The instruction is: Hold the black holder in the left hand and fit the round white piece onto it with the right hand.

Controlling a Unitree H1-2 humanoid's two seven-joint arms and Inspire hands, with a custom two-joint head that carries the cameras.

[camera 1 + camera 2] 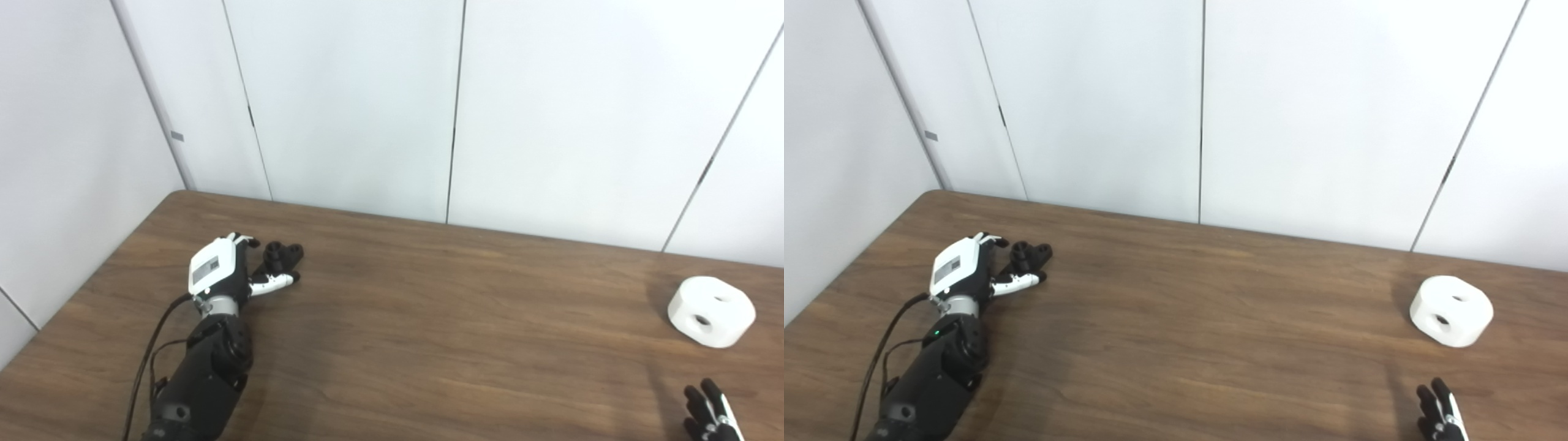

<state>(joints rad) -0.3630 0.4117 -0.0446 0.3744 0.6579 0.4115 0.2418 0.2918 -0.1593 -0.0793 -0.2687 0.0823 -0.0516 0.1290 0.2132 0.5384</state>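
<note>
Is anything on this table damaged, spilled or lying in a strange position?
Nothing stands out. The round white piece lies whole on the brown wooden table at the right side, two holes showing. The small black holder sits at the left hand. No spill or break shows.

1. Brown wood-grain table (429,318), rounded far-left corner, fills the lower half.
2. White panel walls (349,104) behind and left, thin dark vertical seams between panels.
3. Small grey tag (177,136) on the corner post.
4. Light even, shadows soft.
</note>
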